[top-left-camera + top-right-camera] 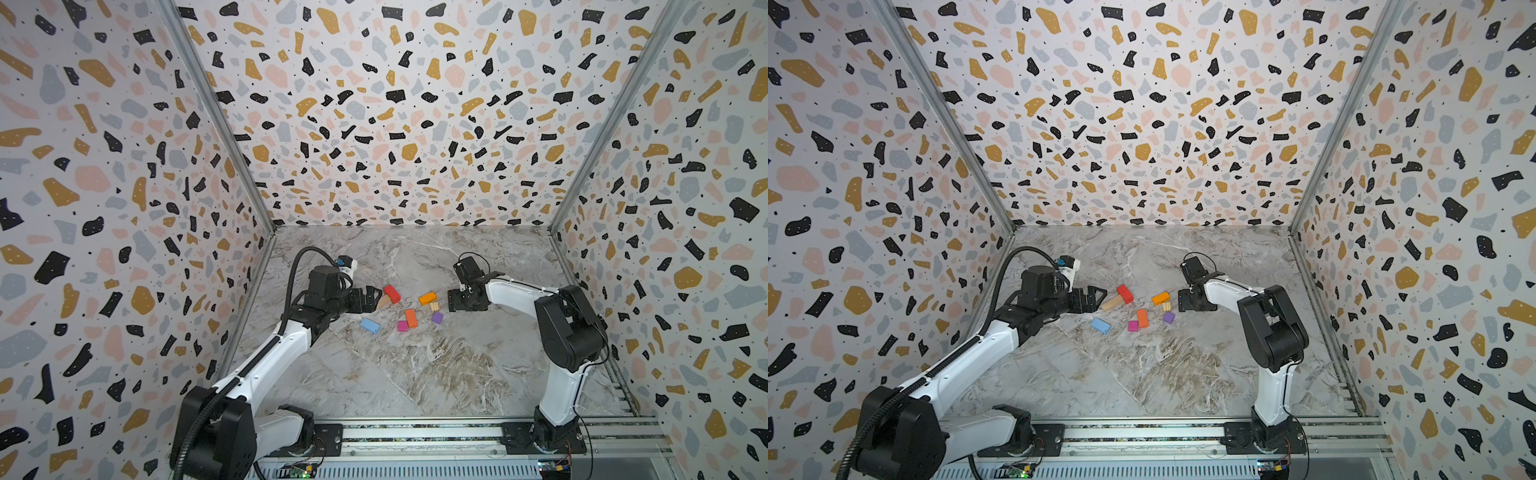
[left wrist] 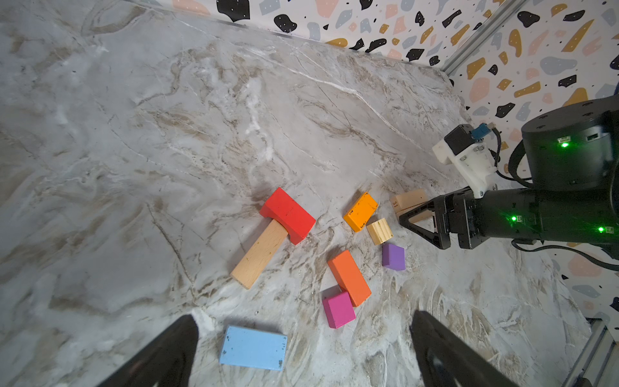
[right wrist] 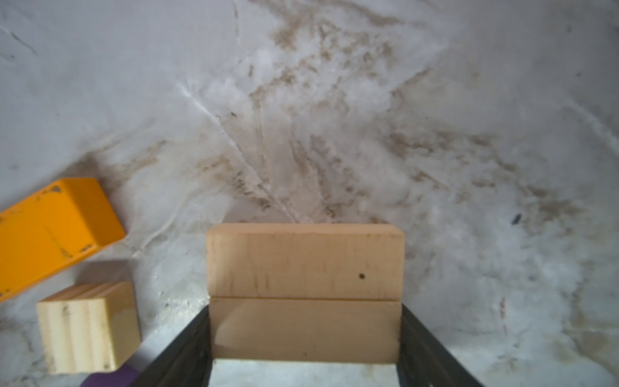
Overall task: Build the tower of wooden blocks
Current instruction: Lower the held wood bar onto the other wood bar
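The wood blocks lie loose on the marble floor; no tower shows. A red block [image 2: 288,216] rests across one end of a long tan bar [image 2: 259,254]. Around them lie a yellow-orange block [image 2: 361,211], a tan cube [image 2: 379,231], a purple cube [image 2: 393,257], an orange block [image 2: 349,278], a magenta cube [image 2: 338,309] and a light blue block [image 2: 253,347]. My left gripper [image 2: 304,321] hangs open, with the blue block and magenta cube below its gap. My right gripper [image 3: 304,306] is shut on the nearer of two adjoining tan bars [image 3: 304,330], a finger at each end.
Patterned walls close in the floor on three sides, and a metal rail [image 1: 415,434] runs along the front. Both arms reach in from that rail. The right gripper [image 1: 455,300] sits close to the tan cube [image 1: 434,306] and purple cube [image 1: 437,318].
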`<state>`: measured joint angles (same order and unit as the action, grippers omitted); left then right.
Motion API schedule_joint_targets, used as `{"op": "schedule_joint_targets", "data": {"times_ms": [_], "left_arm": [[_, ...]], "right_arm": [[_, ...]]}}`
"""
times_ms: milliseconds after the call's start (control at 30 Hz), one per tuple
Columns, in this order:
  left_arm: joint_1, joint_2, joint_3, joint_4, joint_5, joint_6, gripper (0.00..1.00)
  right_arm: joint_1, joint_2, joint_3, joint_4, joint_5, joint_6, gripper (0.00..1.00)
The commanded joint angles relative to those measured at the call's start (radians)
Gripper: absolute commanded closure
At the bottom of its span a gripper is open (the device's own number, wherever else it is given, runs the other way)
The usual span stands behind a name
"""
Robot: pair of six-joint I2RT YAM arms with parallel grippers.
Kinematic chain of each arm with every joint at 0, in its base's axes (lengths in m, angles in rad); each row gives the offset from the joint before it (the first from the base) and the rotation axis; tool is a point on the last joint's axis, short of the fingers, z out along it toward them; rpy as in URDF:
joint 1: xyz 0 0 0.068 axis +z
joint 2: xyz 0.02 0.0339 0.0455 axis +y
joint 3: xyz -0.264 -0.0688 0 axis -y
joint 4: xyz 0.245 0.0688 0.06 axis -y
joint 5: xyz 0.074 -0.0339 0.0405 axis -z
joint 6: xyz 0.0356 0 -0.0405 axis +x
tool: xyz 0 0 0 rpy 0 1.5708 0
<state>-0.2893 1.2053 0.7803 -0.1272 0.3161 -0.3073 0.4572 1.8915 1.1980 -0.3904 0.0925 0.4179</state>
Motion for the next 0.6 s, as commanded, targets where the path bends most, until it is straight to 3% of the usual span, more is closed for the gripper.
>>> {"op": "schedule_joint_targets", "data": {"times_ms": [0,333,567], "left_arm": [[-0.002,-0.018,-0.006,0.021,0.004,0.01,0.0],[-0.003,-0.019,-0.005,0.021,0.004,0.011,0.0],[-0.004,-0.021,-0.006,0.02,0.003,0.011,0.0]], "right_arm": [[-0.01,0.027,0.011,-0.026,-0.005,0.008,0.27],[-0.01,0.035,0.017,-0.028,0.001,0.013,0.25],[-0.01,0.038,0.019,-0.031,0.0,0.014,0.17]]}}
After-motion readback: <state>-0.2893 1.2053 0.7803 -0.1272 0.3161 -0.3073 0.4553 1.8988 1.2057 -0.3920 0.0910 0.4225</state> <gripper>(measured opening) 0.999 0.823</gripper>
